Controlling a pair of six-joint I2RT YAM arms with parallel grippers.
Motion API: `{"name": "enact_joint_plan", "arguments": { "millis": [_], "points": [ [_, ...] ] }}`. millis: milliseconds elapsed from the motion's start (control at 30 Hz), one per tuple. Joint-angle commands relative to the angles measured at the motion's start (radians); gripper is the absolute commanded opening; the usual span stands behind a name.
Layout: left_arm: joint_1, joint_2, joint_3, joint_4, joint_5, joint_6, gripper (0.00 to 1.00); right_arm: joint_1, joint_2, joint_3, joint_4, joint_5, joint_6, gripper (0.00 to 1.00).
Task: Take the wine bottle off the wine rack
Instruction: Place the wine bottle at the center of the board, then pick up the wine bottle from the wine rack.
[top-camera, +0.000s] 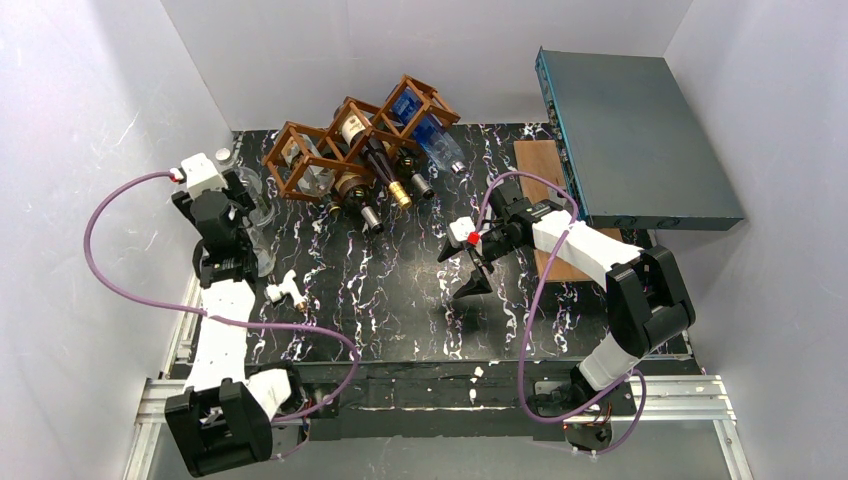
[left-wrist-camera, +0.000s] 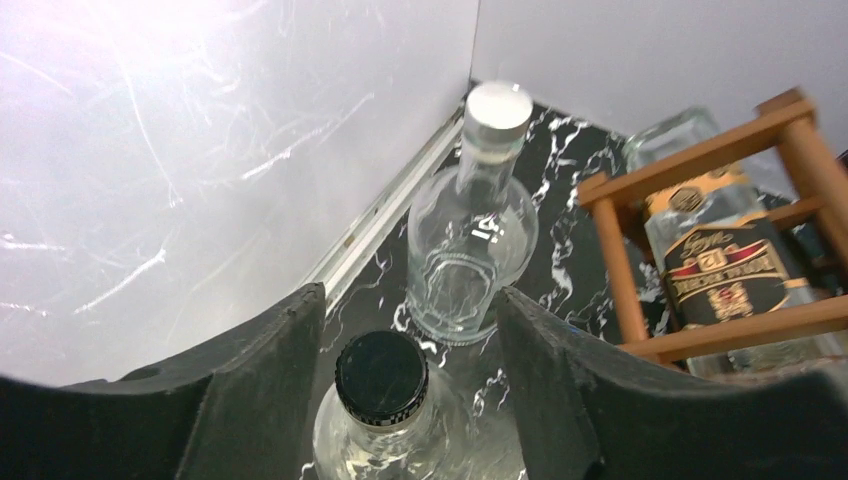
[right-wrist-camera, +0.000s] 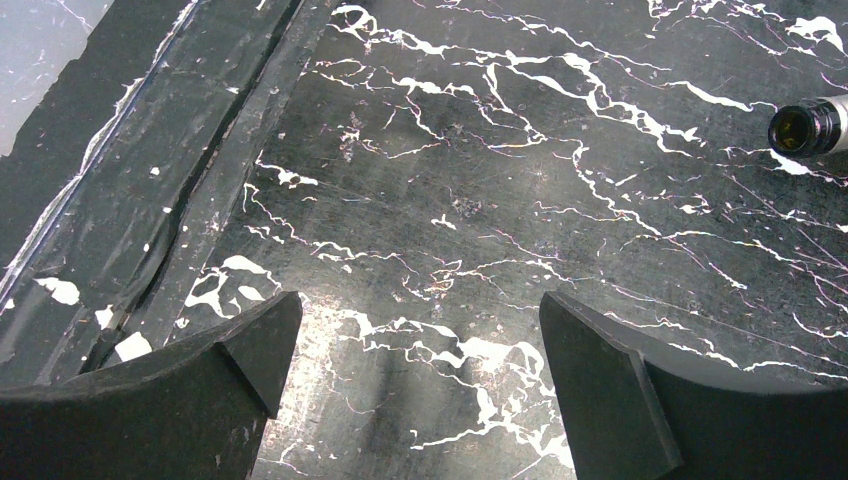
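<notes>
Found the black-capped clear wine bottle (left-wrist-camera: 382, 378) upright on the bench (right-wrist-camera: 480, 200), off the wine rack (left-wrist-camera: 612, 270) and left of it, beside a silver-capped bottle (left-wrist-camera: 470, 230). Noted left end effector (left-wrist-camera: 407, 292) released, jaws flanking the cap; right end effector (right-wrist-camera: 420, 330) spread wide above the bench.

Top camera: high behind arm bases, faces down and forward, far off, covers whole worktop (top-camera: 400, 300).
Left wrist camera: close, looks past left hand (left-wrist-camera: 410, 300) toward back-left corner; wine rack (left-wrist-camera: 700, 152) end at right, shared with top view.
Right wrist camera: close above worktop, right hand (right-wrist-camera: 420, 295) framing bottom edge.
</notes>
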Motion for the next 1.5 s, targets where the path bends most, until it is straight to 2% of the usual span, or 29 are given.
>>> {"name": "enact_joint_plan", "arguments": {
  "millis": [0,167,233,300,333,567,833,1133,1467],
  "points": [
    [0.002,-0.052,0.017,0.078,-0.017,-0.02,0.66,-0.005,-0.017,0.038,-0.023,-0.023,-0.014,0.99],
    [0.003,-0.08,0.028,0.044,-0.006,-0.035,0.78,-0.004,-0.02,0.038,-0.023,-0.024,-0.015,0.99],
    [0.001,-0.1,0.038,0.013,0.003,-0.048,0.85,-0.004,-0.02,0.038,-0.023,-0.025,-0.015,0.98],
    [0.003,-0.129,0.046,-0.026,0.013,-0.072,0.97,-0.004,-0.02,0.038,-0.023,-0.025,-0.014,0.99],
    [0.002,-0.143,0.049,-0.051,0.023,-0.087,0.98,-0.004,-0.019,0.038,-0.023,-0.025,-0.015,0.99],
    [0.002,-0.255,0.073,-0.293,0.125,-0.226,0.98,-0.005,-0.02,0.039,-0.025,-0.027,-0.015,0.98],
    [-0.005,-0.349,0.088,-0.486,0.373,-0.323,0.98,-0.004,-0.021,0.039,-0.028,-0.027,-0.017,0.98],
    [-0.062,-0.39,0.091,-0.55,0.562,-0.376,0.98,-0.004,-0.034,0.04,-0.029,-0.027,-0.018,0.98],
    [-0.169,-0.376,0.135,-0.622,0.601,-0.378,0.98,-0.004,-0.083,0.029,0.013,0.034,0.061,0.98]
  ]
}}
